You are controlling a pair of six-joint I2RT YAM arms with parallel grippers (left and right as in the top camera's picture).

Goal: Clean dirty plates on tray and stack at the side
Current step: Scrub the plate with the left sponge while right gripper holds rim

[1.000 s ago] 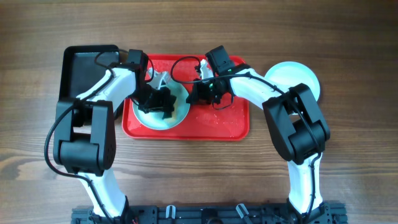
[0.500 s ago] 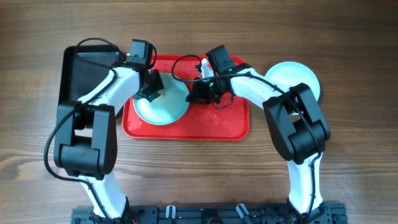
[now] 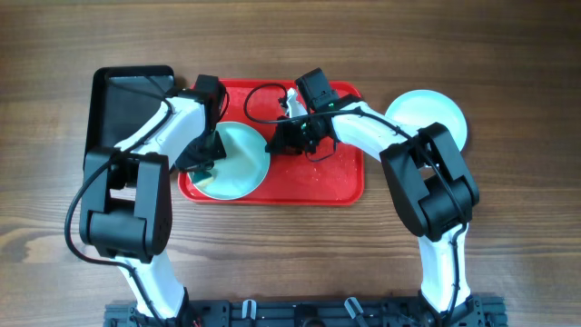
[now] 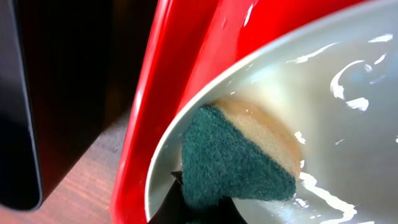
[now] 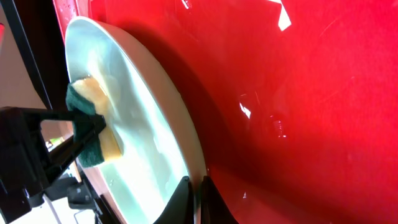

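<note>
A pale aqua plate [image 3: 238, 163] is tilted on the left part of the red tray [image 3: 318, 177]. My right gripper [image 3: 272, 143] is shut on the plate's right rim; in the right wrist view the rim [image 5: 186, 155] sits pinched between the fingers [image 5: 198, 200]. My left gripper [image 3: 207, 156] is shut on a green-and-yellow sponge [image 4: 236, 162] and presses it against the wet plate face [image 4: 336, 118] near its lower left edge. The sponge also shows in the right wrist view [image 5: 92, 130]. Another pale plate [image 3: 428, 113] lies on the table right of the tray.
A black rectangular tray [image 3: 127, 95] stands left of the red tray and shows in the left wrist view [image 4: 18, 93]. The red tray's rim [image 4: 161, 93] lies right beside the plate's edge. Both arms reach across the tray. Wood table surrounds everything.
My left gripper has moved with the sponge from the plate's upper part down to its lower left edge. The plate has shifted slightly in the right gripper's hold.
</note>
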